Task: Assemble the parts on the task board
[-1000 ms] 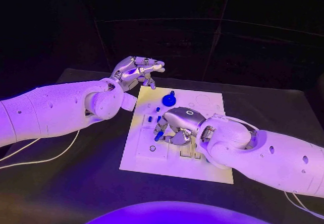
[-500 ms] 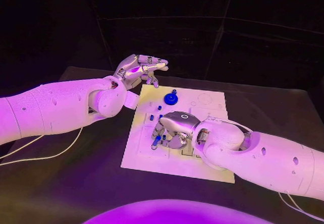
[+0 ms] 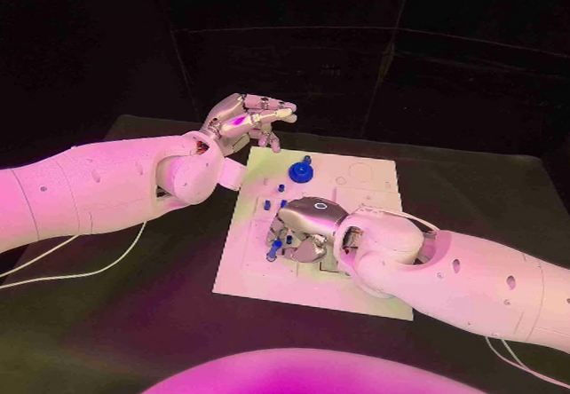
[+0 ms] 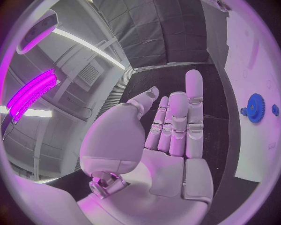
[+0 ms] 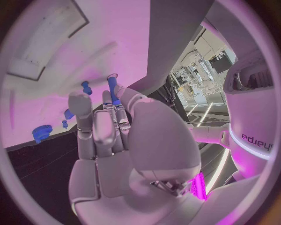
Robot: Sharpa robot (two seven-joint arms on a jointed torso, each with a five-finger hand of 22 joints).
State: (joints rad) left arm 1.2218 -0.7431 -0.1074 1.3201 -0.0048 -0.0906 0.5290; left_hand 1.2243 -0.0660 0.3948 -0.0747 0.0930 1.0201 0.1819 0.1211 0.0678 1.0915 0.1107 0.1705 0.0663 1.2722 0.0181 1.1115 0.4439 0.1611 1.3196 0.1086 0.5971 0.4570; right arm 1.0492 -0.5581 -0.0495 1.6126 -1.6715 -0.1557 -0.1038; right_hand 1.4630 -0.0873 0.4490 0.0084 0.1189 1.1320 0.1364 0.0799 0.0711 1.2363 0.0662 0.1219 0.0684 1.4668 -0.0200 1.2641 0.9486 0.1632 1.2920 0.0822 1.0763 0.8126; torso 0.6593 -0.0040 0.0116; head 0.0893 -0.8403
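The black table (image 3: pixel 124 331) carries the white board (image 3: pixel 308 292) at its middle, with the right robot hand (image 3: pixel 306 228) low over the board's centre, pinching a slim blue peg (image 5: pixel 112 87) between thumb and fingertips, and the left robot hand (image 3: pixel 248 117) raised off the board's far-left corner, fingers apart and holding nothing. A blue gear (image 3: pixel 300 172) stands near the board's far edge, with smaller blue pieces (image 3: pixel 267 205) just left of the right hand. The peg probably goes in best kept upright over its hole and pressed straight down, without tilting.
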